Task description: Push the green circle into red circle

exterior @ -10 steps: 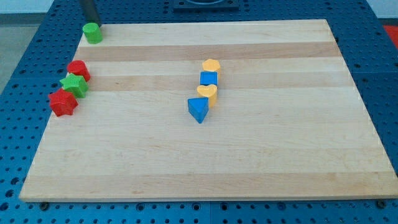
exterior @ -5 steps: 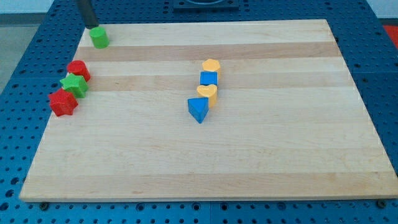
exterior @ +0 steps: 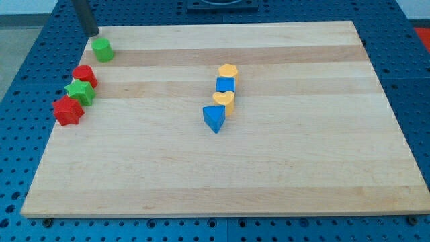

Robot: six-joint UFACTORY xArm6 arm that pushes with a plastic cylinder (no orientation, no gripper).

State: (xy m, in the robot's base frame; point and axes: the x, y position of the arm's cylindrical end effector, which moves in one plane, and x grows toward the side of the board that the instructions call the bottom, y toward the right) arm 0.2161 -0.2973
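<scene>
Pale matt wooden board [exterior: 269, 168], perforated blue table [exterior: 20, 60]

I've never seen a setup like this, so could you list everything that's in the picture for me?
green circle: 1, green, near the board's top-left corner
red circle: 1, red, left edge, below the green circle
green star: 1, green, touching the red circle, just below it
red block: 1, red, shape unclear, lowest of the left cluster
yellow block: 1, yellow, top of the centre column
blue cube: 1, blue, under that yellow block
yellow heart: 1, yellow, under the blue cube
blue triangle: 1, blue, bottom of the column
wooden board: 1, light wood, on a blue perforated table
my tip: 1, dark rod, up-left of the green circle, with a small gap
</scene>
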